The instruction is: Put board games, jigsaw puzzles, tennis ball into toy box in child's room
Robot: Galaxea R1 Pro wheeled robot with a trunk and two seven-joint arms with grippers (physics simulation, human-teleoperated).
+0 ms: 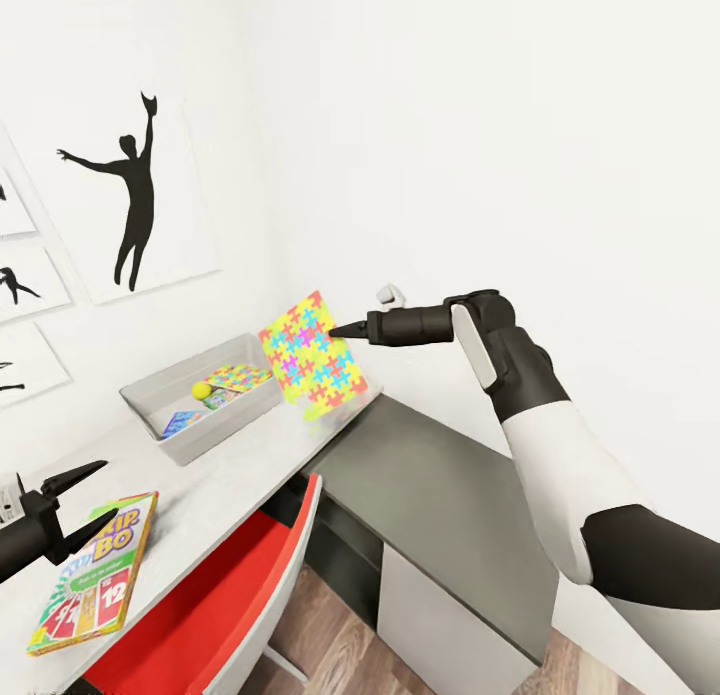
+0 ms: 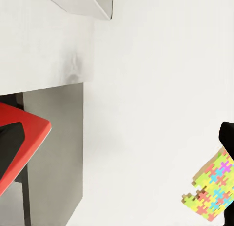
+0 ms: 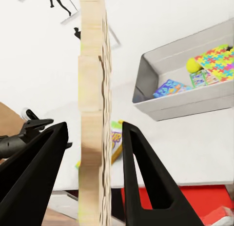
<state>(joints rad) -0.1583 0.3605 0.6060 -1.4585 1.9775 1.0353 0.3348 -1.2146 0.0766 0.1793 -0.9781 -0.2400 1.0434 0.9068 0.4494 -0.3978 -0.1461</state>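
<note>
My right gripper [image 1: 341, 330] is shut on a colourful jigsaw puzzle [image 1: 311, 359], held tilted on edge above the table's right end, beside the grey toy box [image 1: 165, 383]. In the right wrist view the puzzle [image 3: 92, 113] runs edge-on between the fingers [image 3: 146, 172]. Inside the toy box [image 3: 170, 108] lie a tennis ball [image 3: 193, 65], another puzzle [image 3: 219, 60] and two board games [image 3: 168, 88]. A Skip-Bo board game [image 1: 95, 570] lies flat on the table at the front left. Just above it my left gripper [image 1: 95, 497] is open and holds nothing.
A red chair [image 1: 230, 585] is tucked under the white table [image 1: 230, 465]. A lower grey cabinet [image 1: 440, 495] adjoins the table's right end. Silhouette posters [image 1: 135, 190] hang on the wall behind. White wall closes in on the right.
</note>
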